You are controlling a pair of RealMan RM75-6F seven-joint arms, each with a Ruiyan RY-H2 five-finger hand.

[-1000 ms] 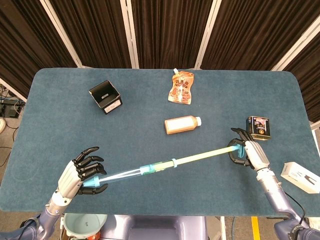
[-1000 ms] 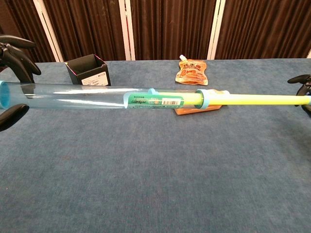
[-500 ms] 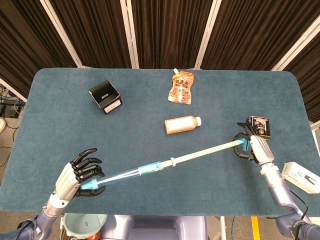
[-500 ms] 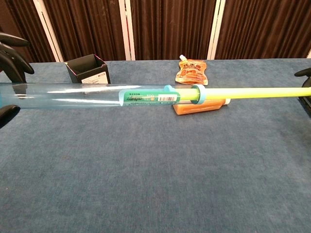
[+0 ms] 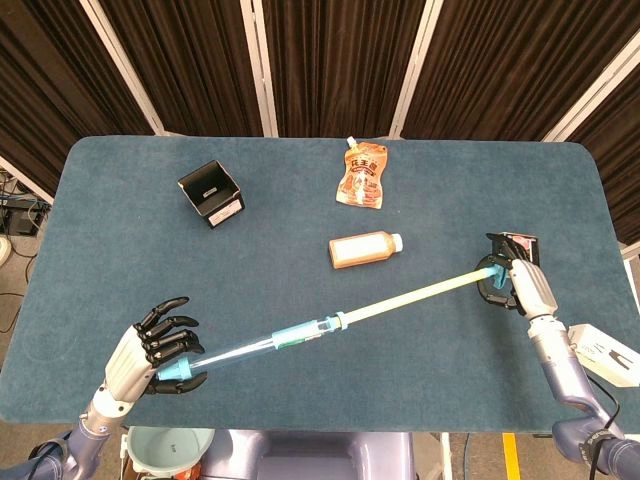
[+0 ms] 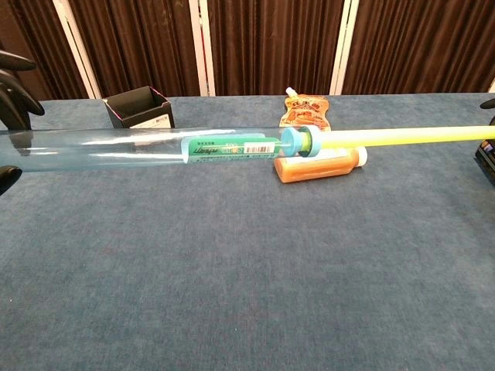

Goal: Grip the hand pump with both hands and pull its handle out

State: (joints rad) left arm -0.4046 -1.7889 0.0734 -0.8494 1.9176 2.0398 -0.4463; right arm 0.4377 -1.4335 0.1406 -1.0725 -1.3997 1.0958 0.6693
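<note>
The hand pump stretches across the table's front, held off the cloth. Its clear blue barrel [image 5: 255, 346] [image 6: 116, 147] carries a green label and ends in a blue collar [image 5: 338, 321] [image 6: 298, 142]. A long yellow-green rod [image 5: 410, 297] [image 6: 402, 136] runs from the collar to a blue handle. My left hand [image 5: 150, 350] [image 6: 9, 85] grips the barrel's end at the lower left. My right hand [image 5: 525, 287] holds the handle at the right, in front of a dark tin; in the chest view only a sliver of this hand [image 6: 487, 104] shows at the edge.
An orange bottle [image 5: 365, 249] [image 6: 319, 165] lies on its side mid-table under the rod's line. An orange pouch [image 5: 362, 175] [image 6: 306, 112] and a black open box [image 5: 211, 193] [image 6: 140, 110] sit further back. A white box [image 5: 606, 352] lies at the right front edge.
My two hands have drawn further apart. The handle has moved right and back, more yellow-green rod shows, and the piston inside the barrel has slid up to the blue collar.
</note>
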